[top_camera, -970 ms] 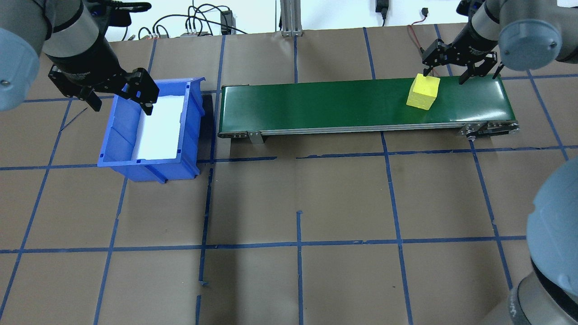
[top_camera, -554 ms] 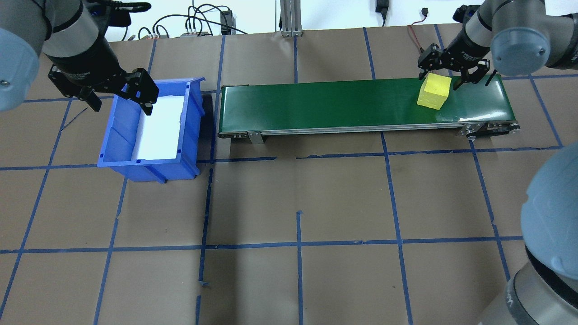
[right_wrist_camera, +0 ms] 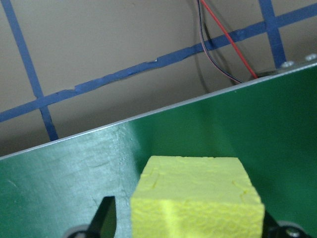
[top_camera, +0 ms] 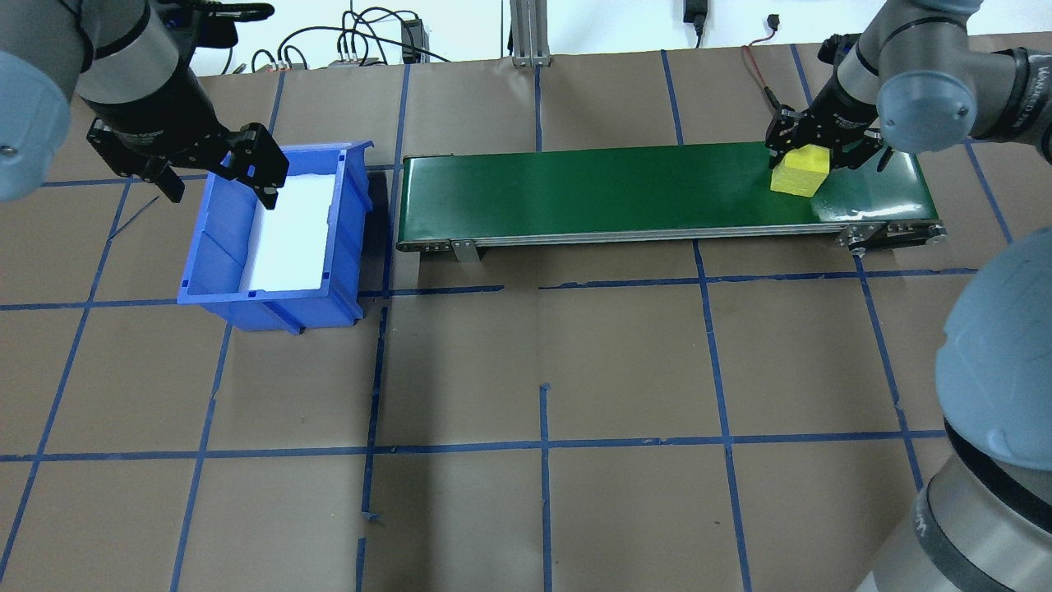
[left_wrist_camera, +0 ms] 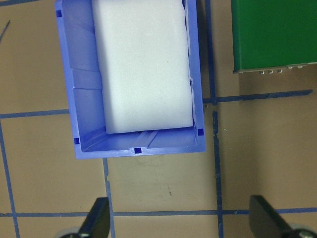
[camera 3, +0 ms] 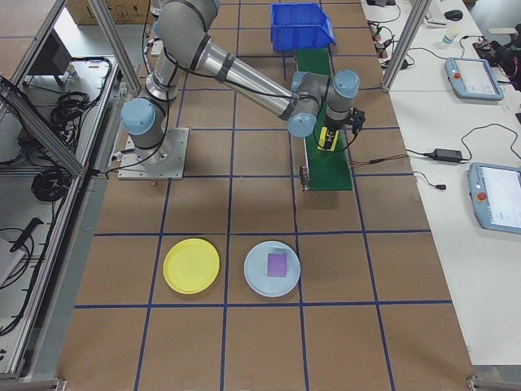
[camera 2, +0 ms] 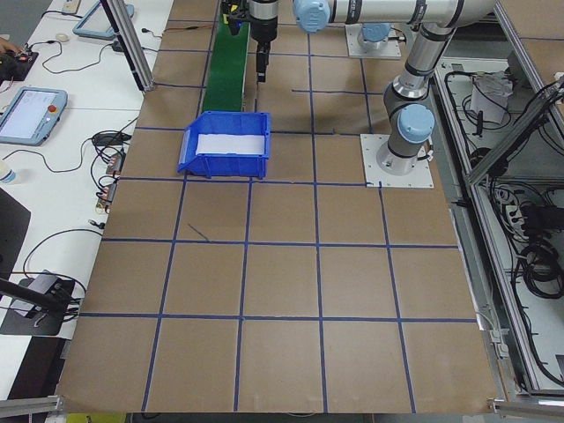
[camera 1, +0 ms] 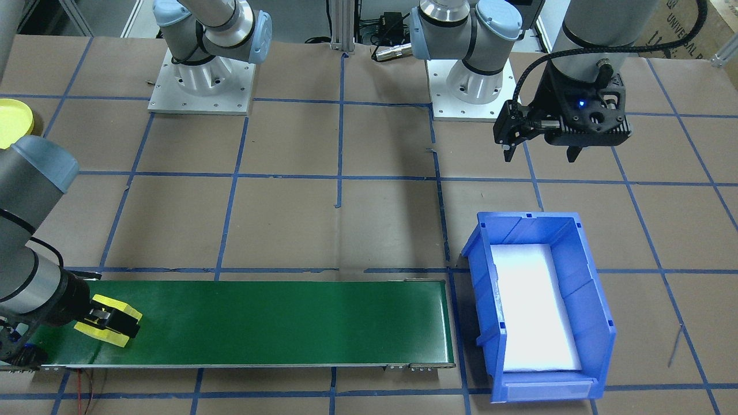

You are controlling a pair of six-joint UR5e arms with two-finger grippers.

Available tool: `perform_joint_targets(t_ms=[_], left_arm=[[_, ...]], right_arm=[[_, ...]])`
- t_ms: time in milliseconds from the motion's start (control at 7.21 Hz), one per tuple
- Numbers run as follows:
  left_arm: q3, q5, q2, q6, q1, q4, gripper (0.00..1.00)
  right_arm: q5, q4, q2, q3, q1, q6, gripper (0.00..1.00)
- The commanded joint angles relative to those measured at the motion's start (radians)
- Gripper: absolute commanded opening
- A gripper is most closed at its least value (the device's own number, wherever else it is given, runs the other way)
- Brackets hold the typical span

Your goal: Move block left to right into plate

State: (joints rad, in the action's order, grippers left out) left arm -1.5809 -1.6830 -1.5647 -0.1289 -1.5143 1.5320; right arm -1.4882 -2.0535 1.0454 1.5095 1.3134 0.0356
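- Yellow foam block (top_camera: 800, 171): in the overhead view you see it near the right end of the green conveyor belt (top_camera: 592, 185), further along than a second ago, and the right tool (top_camera: 824, 152) has dropped around it, fingers straddling it but not yet clearly pinching.
- Front view: the right tool (camera 1: 109, 321) bridges the block (camera 1: 106, 328); the left tool (camera 1: 539, 151) hangs spread, well clear of the blue bin (camera 1: 539, 305).
- Right-side view: your yellow plate (camera 3: 191, 265) lies bare on the worktop, well apart from the belt, beside a pale blue plate (camera 3: 273, 268) holding a purple block (camera 3: 277, 264).
- Right wrist view: the block (right_wrist_camera: 197, 201) fills the gap, so closing seems next.
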Motion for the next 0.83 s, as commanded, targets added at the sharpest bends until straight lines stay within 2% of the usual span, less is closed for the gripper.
perform_joint_targets(t_ms=[0, 139, 277, 554, 693], left_arm=[[-0.001, -0.001, 0.0, 0.0, 0.0, 0.0, 1.0], [0.001, -0.001, 0.0, 0.0, -0.001, 0.0, 1.0], [0.001, -0.001, 0.0, 0.0, -0.001, 0.0, 1.0], [0.001, -0.001, 0.0, 0.0, -0.001, 0.0, 1.0], [0.001, -0.003, 0.002, 0.0, -0.001, 0.0, 1.0]], right_arm=[[-0.078, 0.086, 0.039, -0.015, -0.013, -0.037, 0.17], [-0.119, 0.126, 0.101, -0.009, -0.034, -0.074, 0.16], [-0.13, 0.213, 0.152, -0.005, -0.095, -0.144, 0.16], [-0.197, 0.216, 0.209, 0.046, -0.25, -0.471, 0.16], [-0.196, 0.22, 0.253, 0.104, -0.37, -0.59, 0.17]])
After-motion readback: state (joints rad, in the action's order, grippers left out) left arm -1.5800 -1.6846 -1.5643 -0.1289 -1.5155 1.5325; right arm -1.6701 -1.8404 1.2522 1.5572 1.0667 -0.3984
